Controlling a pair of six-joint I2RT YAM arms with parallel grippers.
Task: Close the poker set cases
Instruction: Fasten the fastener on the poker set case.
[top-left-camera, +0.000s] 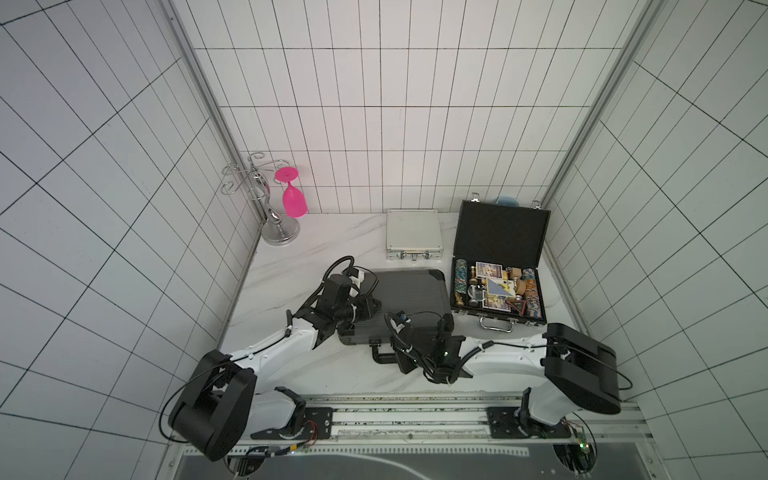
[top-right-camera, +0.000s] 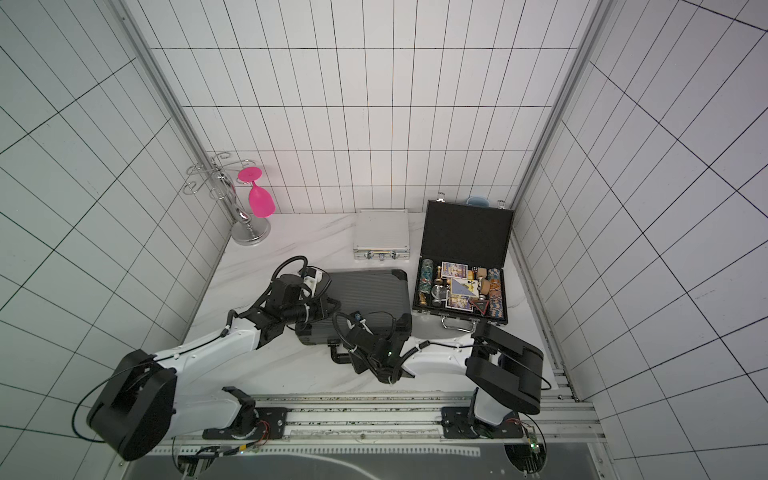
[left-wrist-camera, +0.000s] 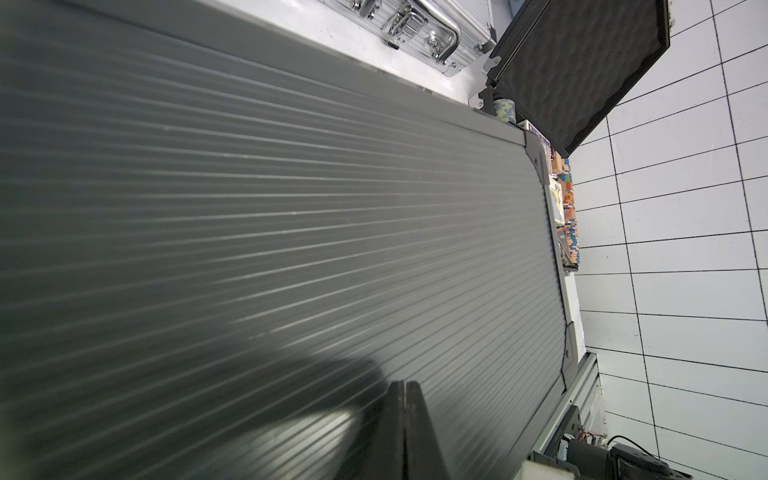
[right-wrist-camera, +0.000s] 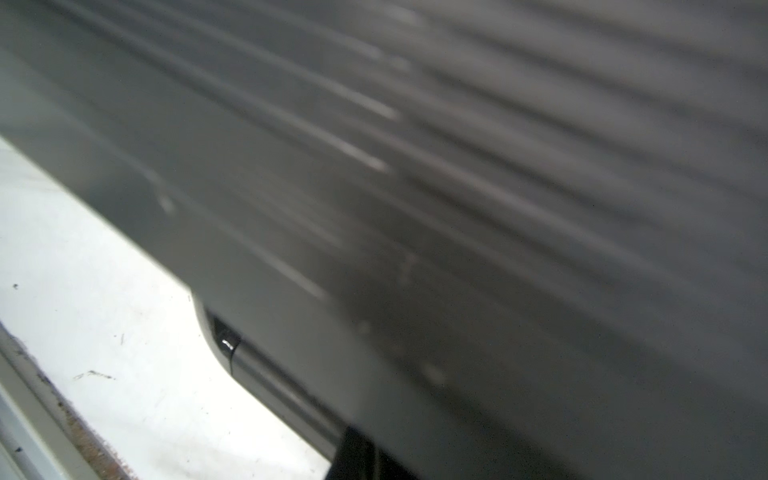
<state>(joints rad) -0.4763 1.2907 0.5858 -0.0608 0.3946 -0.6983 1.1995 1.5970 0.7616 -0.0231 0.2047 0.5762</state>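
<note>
both claws pinched shut at the dark grey case

the left gripper (left-wrist-camera: 404, 390) has its two fingers pressed together with nothing between them, tips down on the ribbed lid of the dark grey case (top-left-camera: 409, 293), toward its left end. the right gripper (top-left-camera: 446, 323) is almost closed, its tip low at the case's near edge by the handle. the right wrist view is blurred and shows little but the lid and a strip of table (top-left-camera: 291, 266). the case lies flat with its lid down, and its black handle (top-left-camera: 381, 356) sticks out toward the robot between the two arms. just behind it the silver case (top-left-camera: 412, 232) sits closed, its handle facing the grey one. to the right, just beside both, the black case (top-left-camera: 500, 232) stands open, its foam-lined lid upright and its tray packed with chips (top-left-camera: 460, 278), cards and small pieces. in the far left corner, well apart, a chrome glass rack (top-left-camera: 276, 224) holds a pink glass (top-left-camera: 294, 201) upside down.
</note>
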